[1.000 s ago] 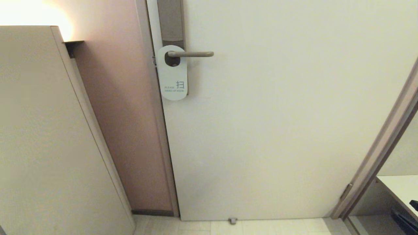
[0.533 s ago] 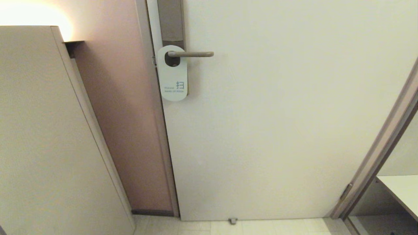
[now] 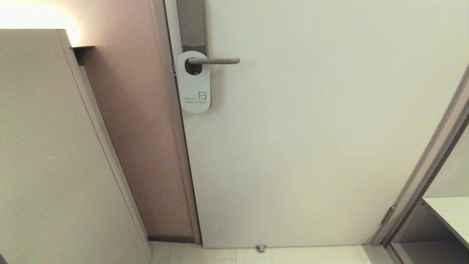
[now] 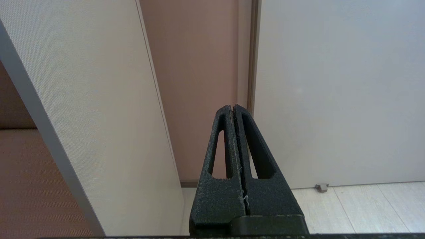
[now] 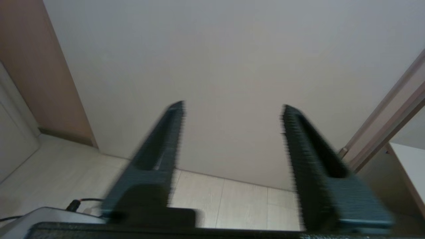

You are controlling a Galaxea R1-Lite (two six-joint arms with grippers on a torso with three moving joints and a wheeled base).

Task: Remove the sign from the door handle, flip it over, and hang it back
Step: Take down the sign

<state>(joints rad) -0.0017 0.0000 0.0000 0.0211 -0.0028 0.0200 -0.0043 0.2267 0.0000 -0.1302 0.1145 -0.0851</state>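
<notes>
The sign (image 3: 194,86) hangs by its round hole on the door handle (image 3: 216,61), white side out with blue text low on it. The handle is a slim taupe lever on a tall brownish backplate (image 3: 191,25). Neither gripper shows in the head view. My left gripper (image 4: 233,108) is shut with nothing in it, low down facing the door's edge. My right gripper (image 5: 232,108) is open and empty, low in front of the bare door, its fingers (image 5: 167,132) blurred.
A tall beige cabinet (image 3: 47,146) stands to the left of the door (image 3: 311,128). A small door stop (image 3: 261,248) sits on the tiled floor. At the right there is a door frame (image 3: 425,165) and a white shelf (image 3: 452,212).
The dark tip of my right arm at the lower right corner of the head view has dropped out of sight. The sign and handle have not moved.
</notes>
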